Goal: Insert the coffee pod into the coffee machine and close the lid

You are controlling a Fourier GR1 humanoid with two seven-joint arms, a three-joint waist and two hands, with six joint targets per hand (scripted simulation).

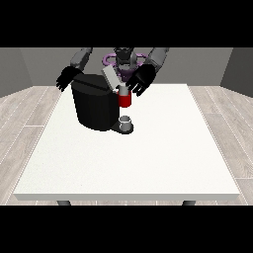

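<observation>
1. At the view's left, a black robot hand [65, 78] hangs with its fingers spread and relaxed, pinching nothing, just off the upper left edge of the coffee machine [96, 104], at about 10 o'clock from the machine's body.

2. The coffee machine, a dark rounded block, stands on the white surface [148, 158] towards its far edge and left of its middle. From the middle of the surface it lies at about 11 o'clock.

3. The machine's grey lid [110, 77] stands tilted up and open, at about 1 o'clock from the machine's body, leaning towards the robot.

4. A red part [125, 100] shows at the machine's right side, under the lid, at about 3 o'clock from the body. Whether this is the coffee pod or a part of the machine cannot be told; a small pale piece sits on top of it.

5. A small grey cup [126, 122] rests on the machine's dark base plate, straight below the red part at 6 o'clock from it.

6. At the view's right, the other black robot hand [141, 81] hovers with fingers spread and pointing down, at about 1 o'clock from the red part and just beside the open lid. Whether its fingertips touch anything cannot be told.
</observation>
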